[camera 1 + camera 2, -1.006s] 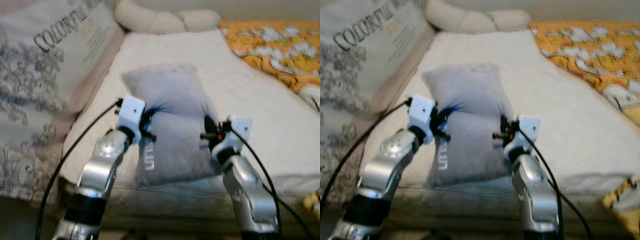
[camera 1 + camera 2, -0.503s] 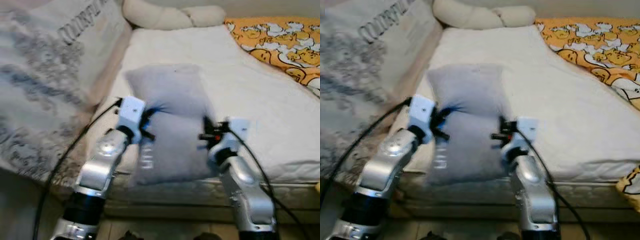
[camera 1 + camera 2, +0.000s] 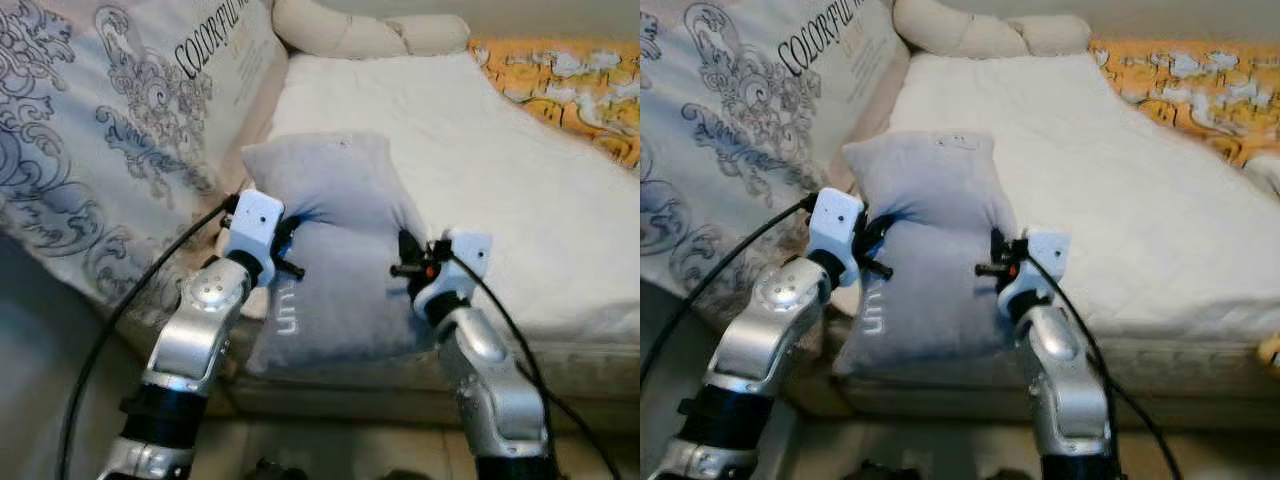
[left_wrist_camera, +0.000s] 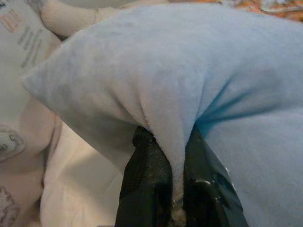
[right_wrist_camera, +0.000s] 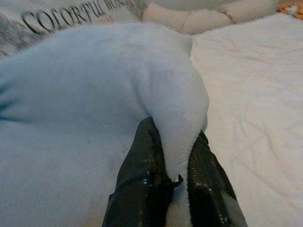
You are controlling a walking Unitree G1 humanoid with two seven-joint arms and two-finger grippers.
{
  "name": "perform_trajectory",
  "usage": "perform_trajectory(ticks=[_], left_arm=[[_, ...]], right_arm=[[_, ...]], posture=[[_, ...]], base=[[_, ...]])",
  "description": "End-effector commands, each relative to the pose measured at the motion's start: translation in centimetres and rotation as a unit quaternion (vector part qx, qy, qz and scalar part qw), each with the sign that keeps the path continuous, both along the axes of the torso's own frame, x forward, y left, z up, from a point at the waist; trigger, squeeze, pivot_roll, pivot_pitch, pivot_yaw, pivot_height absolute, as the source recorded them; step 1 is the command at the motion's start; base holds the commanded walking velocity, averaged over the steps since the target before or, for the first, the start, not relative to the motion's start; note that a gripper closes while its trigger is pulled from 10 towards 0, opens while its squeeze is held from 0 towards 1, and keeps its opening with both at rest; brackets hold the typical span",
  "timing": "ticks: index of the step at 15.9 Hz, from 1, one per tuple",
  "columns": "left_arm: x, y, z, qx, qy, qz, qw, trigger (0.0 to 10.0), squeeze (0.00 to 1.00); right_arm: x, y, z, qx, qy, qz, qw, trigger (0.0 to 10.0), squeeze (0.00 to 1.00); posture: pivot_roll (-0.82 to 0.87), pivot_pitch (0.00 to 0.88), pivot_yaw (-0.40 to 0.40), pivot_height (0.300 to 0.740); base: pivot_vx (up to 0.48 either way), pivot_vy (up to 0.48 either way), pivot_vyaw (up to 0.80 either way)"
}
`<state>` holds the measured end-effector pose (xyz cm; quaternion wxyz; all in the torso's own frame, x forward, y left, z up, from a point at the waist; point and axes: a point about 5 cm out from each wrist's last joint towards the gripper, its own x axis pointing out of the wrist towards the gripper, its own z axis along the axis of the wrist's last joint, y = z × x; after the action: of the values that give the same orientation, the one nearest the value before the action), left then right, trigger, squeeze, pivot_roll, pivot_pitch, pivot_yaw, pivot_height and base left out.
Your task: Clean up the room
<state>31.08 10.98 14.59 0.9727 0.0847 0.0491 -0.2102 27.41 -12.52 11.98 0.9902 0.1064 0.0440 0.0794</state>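
soft light-blue plush pillow (image 3: 335, 260) at frame centre, over near edge of white quilted mattress (image 3: 500, 170). left gripper (image 4: 173, 189) pinched tight on fold of its left edge; right gripper (image 5: 175, 182) clamped on fold of its right edge. patterned grey-white cushion (image 3: 110, 130) upper left.

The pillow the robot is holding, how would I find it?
Look at the white mattress. At its near edge both grippers, the left gripper and right gripper, pinch a plump pale blue-grey pillow. Unlike the cream bolster, it carries small white lettering.
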Motion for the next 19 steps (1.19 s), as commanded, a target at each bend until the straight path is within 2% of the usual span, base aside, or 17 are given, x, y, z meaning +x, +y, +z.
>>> perform_trajectory(ticks=[1, 8, 12, 15, 19], left_arm=[[0.2, 1.3, 0.9, 0.007, -0.027, 0.029, 0.999, 10.0, 0.0], [0.3, 1.4, 1.2, 0.013, -0.033, 0.028, 0.999, 10.0, 0.0], [0.6, 1.5, 1.4, 0.012, -0.032, 0.027, 0.999, 10.0, 0.0], [0.8, 1.4, 1.4, 0.014, -0.033, 0.026, 0.999, 10.0, 0.0], [1.1, 1.5, 1.6, 0.017, -0.035, 0.022, 0.999, 10.0, 0.0]], right_arm=[[0.1, -0.6, 0.3, 0.001, -0.004, -0.017, 1.0, 10.0, 0.0], [0.3, -0.4, 0.3, 0.003, -0.002, -0.01, 1.0, 10.0, 0.0], [0.8, 0.0, 0.5, -0.014, -0.005, 0.003, 1.0, 10.0, 0.0], [1.1, -0.3, 0.3, -0.028, 0.002, -0.012, 1.0, 10.0, 0.0], [1.3, -0.3, 0.2, -0.016, 0.003, -0.012, 1.0, 10.0, 0.0]], posture=[[-0.11, 0.0, 0.046, 0.74], [-0.11, 0.0, 0.04, 0.74], [-0.1, 0.0, 0.032, 0.74], [-0.09, 0.0, 0.027, 0.74], [-0.1, 0.0, 0.033, 0.74]], base=[[0.0, 0.0, 0.0], [0.0, 0.0, 0.0], [0.271, 0.0, 0.0], [0.284, 0.0, 0.67], [0.284, 0.0, 0.2]])
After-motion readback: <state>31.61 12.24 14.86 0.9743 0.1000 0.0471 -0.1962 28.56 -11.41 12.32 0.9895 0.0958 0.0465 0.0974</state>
